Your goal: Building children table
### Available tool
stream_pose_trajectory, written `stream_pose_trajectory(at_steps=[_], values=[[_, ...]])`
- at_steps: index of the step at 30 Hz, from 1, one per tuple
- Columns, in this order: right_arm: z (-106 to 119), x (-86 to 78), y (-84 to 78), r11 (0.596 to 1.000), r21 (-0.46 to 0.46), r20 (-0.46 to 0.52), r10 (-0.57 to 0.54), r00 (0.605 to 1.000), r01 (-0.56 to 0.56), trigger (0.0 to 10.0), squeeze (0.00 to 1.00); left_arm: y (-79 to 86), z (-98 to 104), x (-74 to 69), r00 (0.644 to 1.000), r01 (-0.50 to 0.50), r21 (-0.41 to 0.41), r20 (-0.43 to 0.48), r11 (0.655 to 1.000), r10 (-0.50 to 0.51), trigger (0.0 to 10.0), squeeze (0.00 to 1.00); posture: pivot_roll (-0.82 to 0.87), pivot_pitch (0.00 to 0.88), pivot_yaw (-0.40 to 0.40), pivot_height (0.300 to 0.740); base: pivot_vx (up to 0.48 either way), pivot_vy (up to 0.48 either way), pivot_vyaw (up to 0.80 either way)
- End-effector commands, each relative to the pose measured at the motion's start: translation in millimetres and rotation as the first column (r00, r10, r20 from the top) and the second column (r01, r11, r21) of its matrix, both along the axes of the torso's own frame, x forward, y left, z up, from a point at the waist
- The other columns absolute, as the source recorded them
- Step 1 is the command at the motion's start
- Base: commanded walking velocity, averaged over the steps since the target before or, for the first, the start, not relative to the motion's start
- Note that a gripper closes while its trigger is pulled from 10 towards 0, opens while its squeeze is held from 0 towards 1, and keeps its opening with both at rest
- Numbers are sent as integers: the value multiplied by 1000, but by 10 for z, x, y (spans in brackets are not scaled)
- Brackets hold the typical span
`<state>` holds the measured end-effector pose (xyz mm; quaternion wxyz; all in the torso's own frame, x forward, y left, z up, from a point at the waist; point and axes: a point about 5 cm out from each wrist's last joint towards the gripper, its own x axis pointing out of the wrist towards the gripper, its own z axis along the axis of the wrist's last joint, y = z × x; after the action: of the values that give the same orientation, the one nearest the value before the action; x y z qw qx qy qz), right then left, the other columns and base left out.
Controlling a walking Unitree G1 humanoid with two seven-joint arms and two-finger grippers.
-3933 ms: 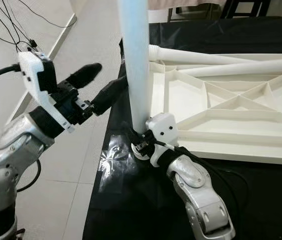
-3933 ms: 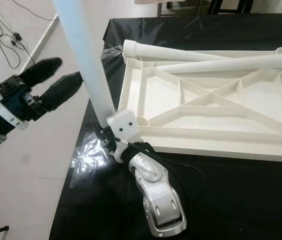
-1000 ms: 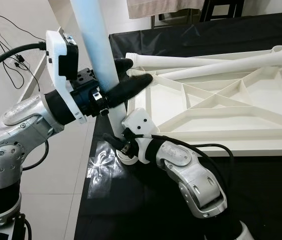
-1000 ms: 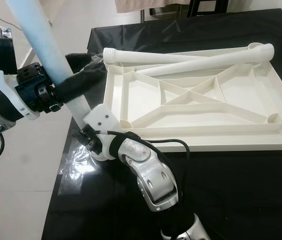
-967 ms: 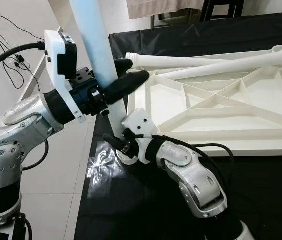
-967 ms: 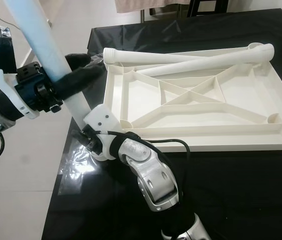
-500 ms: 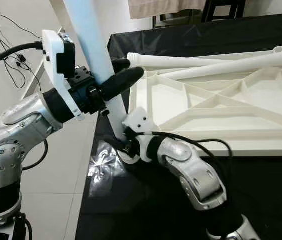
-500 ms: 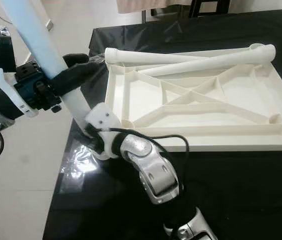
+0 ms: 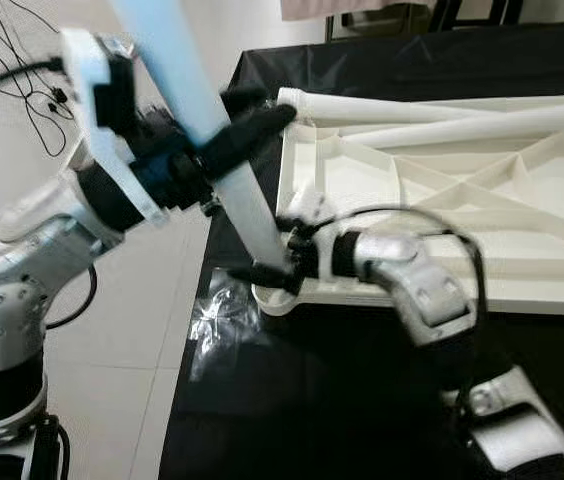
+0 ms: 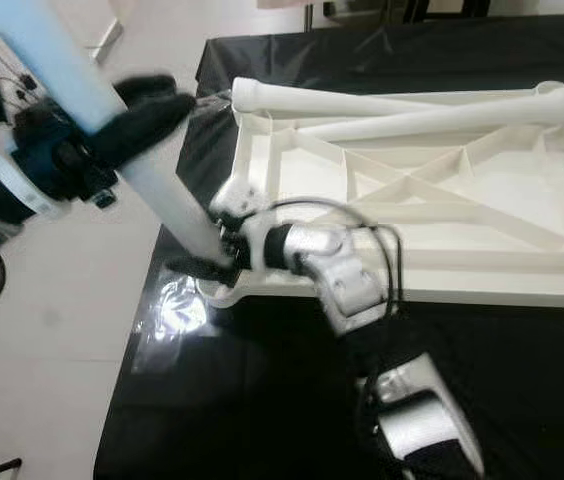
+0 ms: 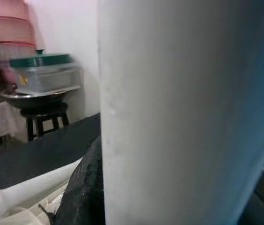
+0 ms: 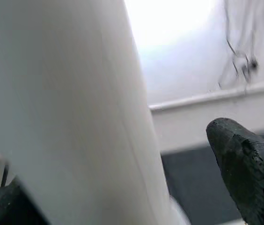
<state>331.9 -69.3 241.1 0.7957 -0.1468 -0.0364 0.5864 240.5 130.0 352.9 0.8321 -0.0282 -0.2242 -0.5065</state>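
Assembly appears at an early stage. The white tabletop lies underside up on a table draped in black cloth. One leg stands tilted at the near left corner socket, apparently not yet seated; the left gripper is closed around its shaft and the right gripper is open around its foot. Two further legs lie loose across the far rim, unfitted. Clear plastic wrap sits beside the corner. Pale tiled floor and cables border the table.

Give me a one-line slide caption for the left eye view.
The left claw grips the tilted table leg, the right open around it, at the corner of the upturned tabletop.
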Motion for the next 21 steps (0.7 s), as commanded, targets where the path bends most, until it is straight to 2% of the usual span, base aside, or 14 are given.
stream_pose_trajectory(at_steps=[1,4,7,8,15,19,20,21], values=[[140,-8,-21,998,54,57,41,997,-45,10000,0,-85,-145,-14,995,70,53,-78,996,-66,0,0,-14,232,101,740,0,0,0],[210,-60,41,980,31,83,194,977,-197,10000,0,-94,-138,-15,995,74,49,-77,996,-70,0,0,-6,235,102,740,0,0,0],[219,-67,54,974,23,80,222,972,-224,10000,0,-96,-137,-16,995,74,48,-76,996,-70,0,0,-6,235,102,740,0,0,0],[213,-73,67,956,-18,77,295,953,-294,10000,0,-102,-137,-17,995,75,48,-77,996,-71,0,0,-6,235,99,740,0,0,0],[238,-37,80,942,-21,85,337,938,-336,10000,0,-99,-133,-15,994,78,47,-75,996,-74,0,0,-9,236,97,740,0,0,0],[248,-48,93,918,-14,77,396,915,-396,10000,0,-78,-116,-56,991,125,97,-48,987,-121,0,0,-9,238,93,740,0,0,0],[240,-62,102,908,-13,67,418,906,-418,9843,0,-69,-107,-87,987,157,133,-30,979,-155,0,0,-7,238,92,740,0,0,0],[219,-86,120,898,-13,55,440,896,-440,5804,0,-53,-89,-120,980,198,168,-11,966,-199,0,0,-5,238,92,740,0,0,0]])
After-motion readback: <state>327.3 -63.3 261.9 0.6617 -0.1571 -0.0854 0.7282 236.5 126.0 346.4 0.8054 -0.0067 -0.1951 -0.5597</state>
